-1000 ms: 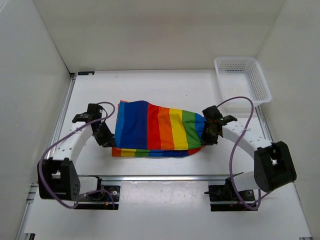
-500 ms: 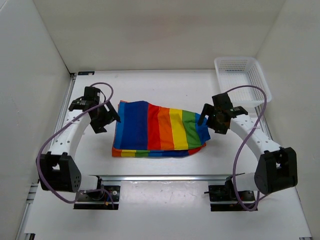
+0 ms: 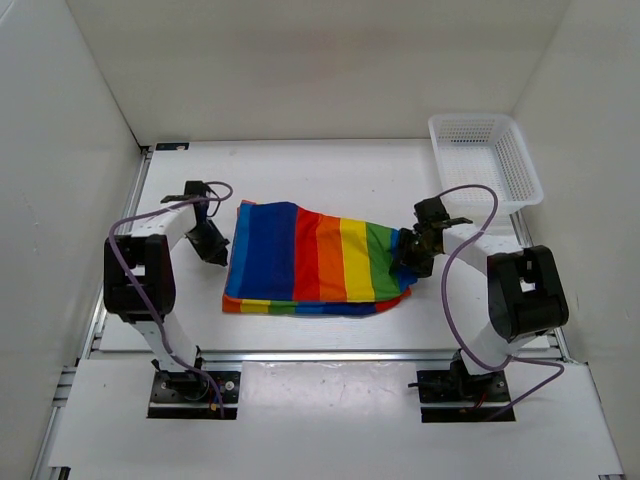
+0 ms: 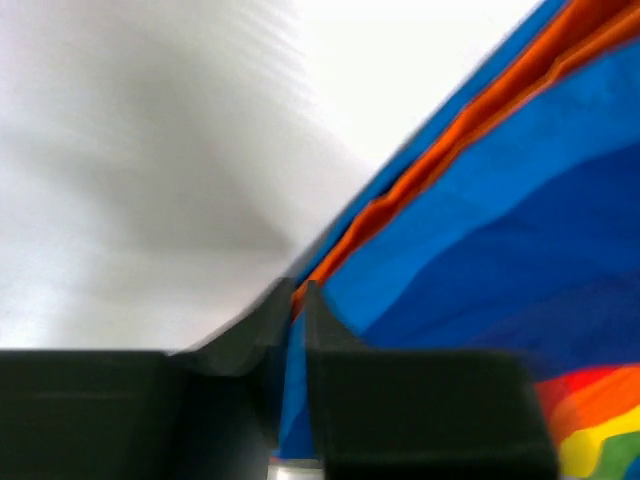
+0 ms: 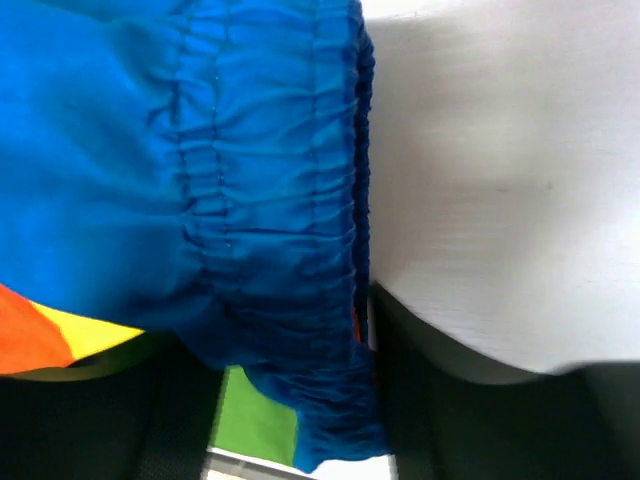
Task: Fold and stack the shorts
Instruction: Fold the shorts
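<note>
The rainbow-striped shorts point(image 3: 315, 262) lie folded flat at the middle of the table, dark blue at the left and green and blue at the right. My left gripper point(image 3: 215, 248) is at their left edge. In the left wrist view point(image 4: 290, 292) its jaws are nearly closed, with a thin blue cloth edge point(image 4: 290, 400) between them. My right gripper point(image 3: 408, 258) is at the right end. In the right wrist view point(image 5: 290, 335) its jaws stand round the gathered blue waistband point(image 5: 270, 210), which covers the left finger's tip.
A white mesh basket point(image 3: 485, 160) stands at the back right corner. White walls close in the table on three sides. A metal rail point(image 3: 320, 352) runs along the near edge by the arm bases.
Both grippers had pulled away from the shorts' ends half a second ago. They have now come back down to the left and right edges. The shorts have barely shifted.
</note>
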Robot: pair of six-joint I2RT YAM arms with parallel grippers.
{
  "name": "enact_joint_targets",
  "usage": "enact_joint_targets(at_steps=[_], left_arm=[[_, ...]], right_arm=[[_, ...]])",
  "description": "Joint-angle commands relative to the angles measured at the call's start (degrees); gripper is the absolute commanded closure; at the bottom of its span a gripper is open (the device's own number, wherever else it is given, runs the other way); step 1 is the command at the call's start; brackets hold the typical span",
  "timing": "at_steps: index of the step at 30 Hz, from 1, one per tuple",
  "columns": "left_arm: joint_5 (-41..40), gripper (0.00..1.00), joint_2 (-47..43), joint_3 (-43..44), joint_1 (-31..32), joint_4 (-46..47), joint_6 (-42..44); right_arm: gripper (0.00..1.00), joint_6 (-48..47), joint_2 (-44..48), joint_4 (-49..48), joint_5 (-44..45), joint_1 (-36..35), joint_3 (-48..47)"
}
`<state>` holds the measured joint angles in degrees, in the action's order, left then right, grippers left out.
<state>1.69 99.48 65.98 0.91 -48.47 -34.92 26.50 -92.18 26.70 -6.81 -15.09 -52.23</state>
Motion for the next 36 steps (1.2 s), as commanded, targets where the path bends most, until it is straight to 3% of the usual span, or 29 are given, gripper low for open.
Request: enact_joint_targets(at_steps=[1, 4, 7, 11, 12, 19, 26, 30, 36], left_arm=[[1.19, 0.90, 2.64, 0.29, -0.03, 3.28, 0.11], [1.73, 0.90, 5.01, 0.29, -0.03, 3.91, 0.11], [1.21, 0.90, 6.07, 0.29, 1.28, 4.43, -0.41], [1.21, 0.90, 6.07, 0.29, 1.29, 4.43, -0.42], [1.21, 0.90, 6.07, 0.29, 1.29, 4.43, -0.42], [1.73, 0.90, 6.60, 0.29, 5.06, 4.43, -0.94], [3.05, 0.90, 8.88, 3.19, 13.23, 4.43, -4.01], [3.57, 0.90, 11.61, 5.21, 17.10, 4.43, -5.68], [3.58, 0.90, 12.40, 5.74, 17.11, 4.43, -5.69]], right_arm=[[0.43, -1.19, -1.77, -3.58, -0.40, 0.06, 1.68], [0.51, 0.13, -3.36, -4.20, 2.23, 0.06, 2.22], [0.65, 0.13, -3.97, -4.20, 2.94, 0.06, 2.22], [0.97, 0.13, -3.19, -2.71, 4.78, 0.06, 0.99], [1.00, 0.13, -2.66, -2.10, 5.57, 0.06, 0.20], [1.00, -1.27, 5.24, 7.65, 14.44, 0.06, -6.29], [1.00, -4.43, 7.63, 15.65, 19.99, -0.46, -15.43], [1.00, -4.44, 7.63, 19.70, 21.66, -3.79, -21.94], [1.00, -2.25, 3.95, 24.44, 23.50, -11.70, -34.57]])
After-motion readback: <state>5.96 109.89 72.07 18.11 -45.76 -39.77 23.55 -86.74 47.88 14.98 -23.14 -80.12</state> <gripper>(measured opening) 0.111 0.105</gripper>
